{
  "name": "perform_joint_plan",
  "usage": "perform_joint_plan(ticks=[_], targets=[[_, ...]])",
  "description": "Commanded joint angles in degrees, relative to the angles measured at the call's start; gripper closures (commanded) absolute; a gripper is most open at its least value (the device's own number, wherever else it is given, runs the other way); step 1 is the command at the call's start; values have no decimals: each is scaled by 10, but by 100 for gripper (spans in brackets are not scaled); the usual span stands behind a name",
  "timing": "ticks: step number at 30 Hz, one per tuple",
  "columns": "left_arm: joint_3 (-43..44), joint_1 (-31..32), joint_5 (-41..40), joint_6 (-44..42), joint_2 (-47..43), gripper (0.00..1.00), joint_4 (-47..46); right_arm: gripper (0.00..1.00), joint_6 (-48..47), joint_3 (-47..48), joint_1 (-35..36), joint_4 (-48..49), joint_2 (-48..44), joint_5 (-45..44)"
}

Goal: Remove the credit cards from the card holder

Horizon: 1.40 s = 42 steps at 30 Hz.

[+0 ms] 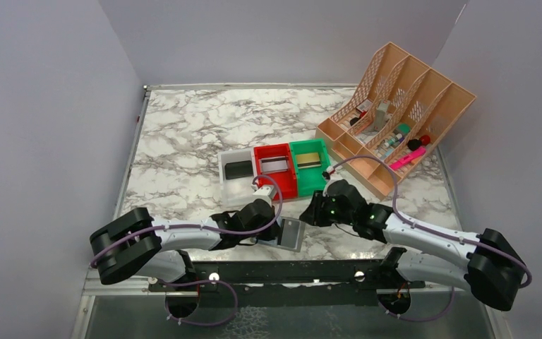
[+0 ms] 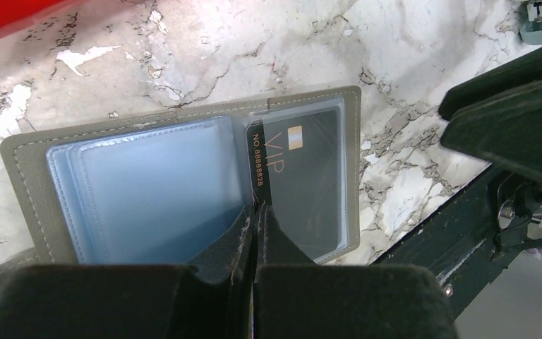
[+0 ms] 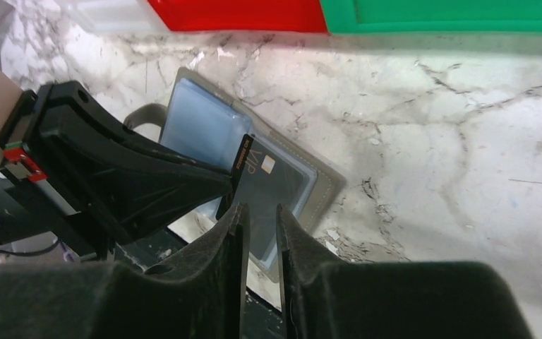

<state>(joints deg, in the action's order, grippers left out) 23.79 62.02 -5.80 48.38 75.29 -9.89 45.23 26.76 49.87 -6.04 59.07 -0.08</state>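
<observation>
- The black card [image 2: 303, 176] sits sleeved in the open card holder [image 2: 35, 176] near the red bin [image 3: 240, 14], one corner hidden behind the left gripper [image 2: 256, 215].
- The left gripper is clenched at the holder's fold; I cannot tell whether it pinches anything.
- The right gripper [image 3: 260, 215] is slightly parted and empty.

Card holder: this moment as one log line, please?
card holder lying open | left gripper shut on black card | right gripper slightly open, empty

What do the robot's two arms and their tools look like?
Both the left arm and right arm have white links between bulky black joints, with a lilac cable looping along each. The left tool and right tool each have two black, matte, wedge-shaped fingers. The left tool's body carries a small red and green mark.
</observation>
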Motion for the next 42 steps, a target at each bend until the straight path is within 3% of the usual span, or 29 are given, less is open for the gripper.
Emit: perform_joint_plan(ticks=[1,12,33,42], targets=[[15,4,-17,-1,-5,100,27,74,-31,4,1,40,41,70],[9,4,-51,49,-20,100,39,67,-57,7,1,58,98,119],[-7,5,-88,85,-67,100,65,63,-33,37,1,75,149,125],[-7,6,-83,84,-62,100,67,66,-22,32,1,108,183,134]])
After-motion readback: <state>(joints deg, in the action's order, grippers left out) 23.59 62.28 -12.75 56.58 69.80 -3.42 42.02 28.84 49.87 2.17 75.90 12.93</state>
